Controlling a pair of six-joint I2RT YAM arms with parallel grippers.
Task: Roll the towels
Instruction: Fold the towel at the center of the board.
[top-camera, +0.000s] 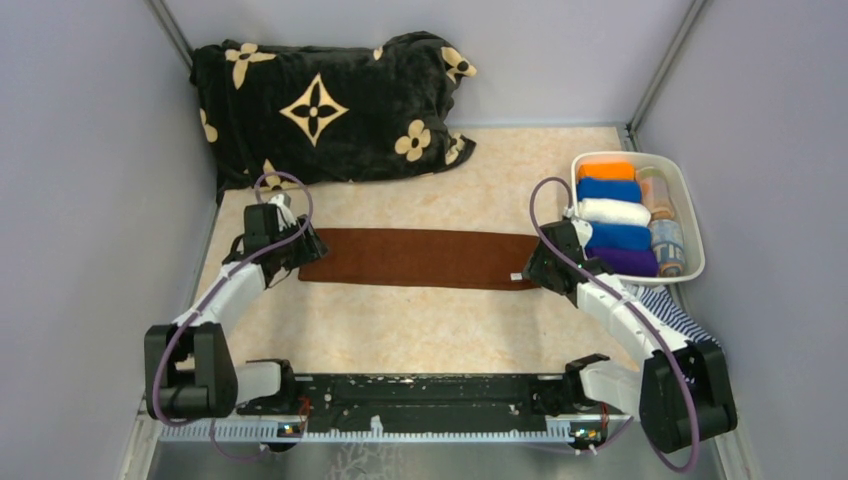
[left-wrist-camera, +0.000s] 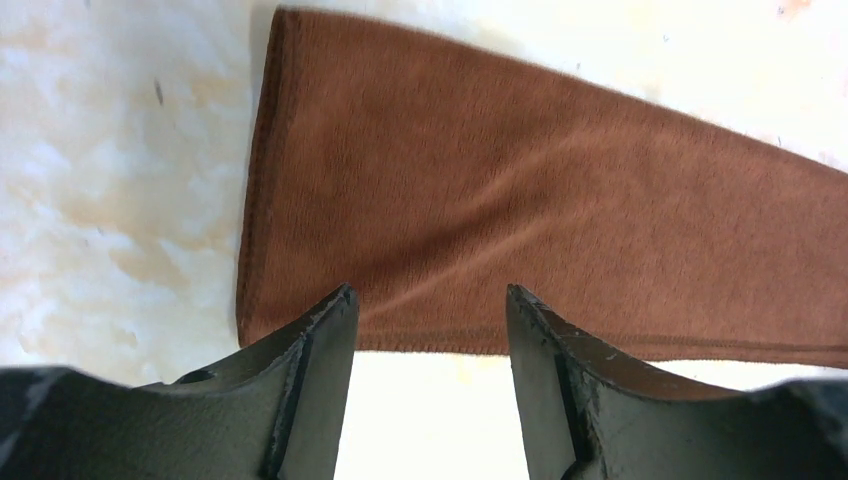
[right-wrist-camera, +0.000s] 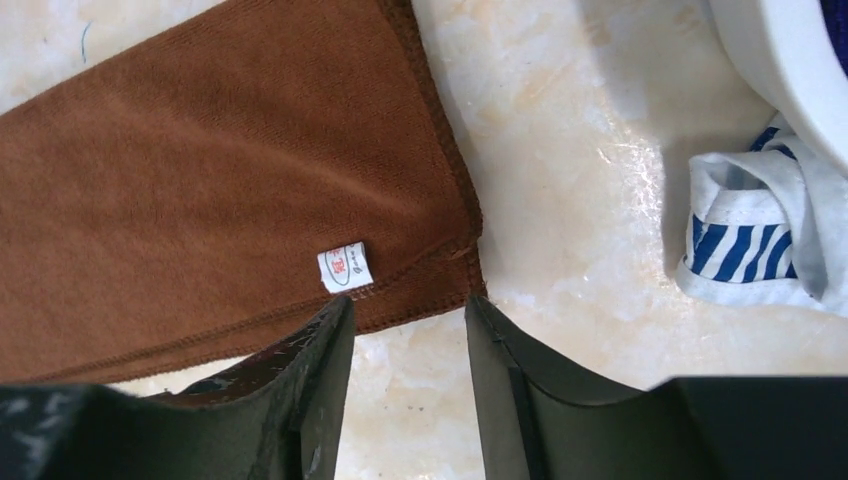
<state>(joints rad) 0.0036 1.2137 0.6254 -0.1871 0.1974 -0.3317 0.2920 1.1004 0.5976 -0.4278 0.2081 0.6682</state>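
- Top view, mid-table: brown towel (top-camera: 415, 258), flat, a long narrow strip from 9 to 3 o'clock on the pale marbled table (top-camera: 420, 330).
- At the strip's 9 o'clock end: left claw (top-camera: 300, 250), low over the cloth; spread cannot be judged from up here.
- At the strip's 3 o'clock end: right claw (top-camera: 535, 268), likewise low at the edge.
- Toward 2 o'clock: white basket (top-camera: 690, 215) with rolled towels (top-camera: 615, 212) inside, orange, blue, white, blue and purple in a row, two printed rolls along its 3 o'clock wall.
- Toward 11 o'clock: black blanket (top-camera: 320, 105) with beige flowers, bunched against the back wall.
- Toward 4 o'clock, by the right arm: striped cloth (top-camera: 668, 310), navy and white.
- Left wrist view: left claw (left-wrist-camera: 430, 295) spread, nothing pinched, bare table (left-wrist-camera: 100, 200) in the gap; brown towel (left-wrist-camera: 550, 220) at 12 o'clock of the tips, its near hem right at them.
- Right wrist view: right claw (right-wrist-camera: 408, 303) spread, gripping nothing, table (right-wrist-camera: 560, 150) visible in the gap; brown towel (right-wrist-camera: 200, 180) toward 10 o'clock, its corner at the tips, one finger overlapping the hem.
- Small white label (right-wrist-camera: 345, 267) on that corner, just at 11 o'clock of the claw.
- Toward 2 o'clock: striped cloth (right-wrist-camera: 750, 240), crumpled, against the basket (right-wrist-camera: 780, 60).
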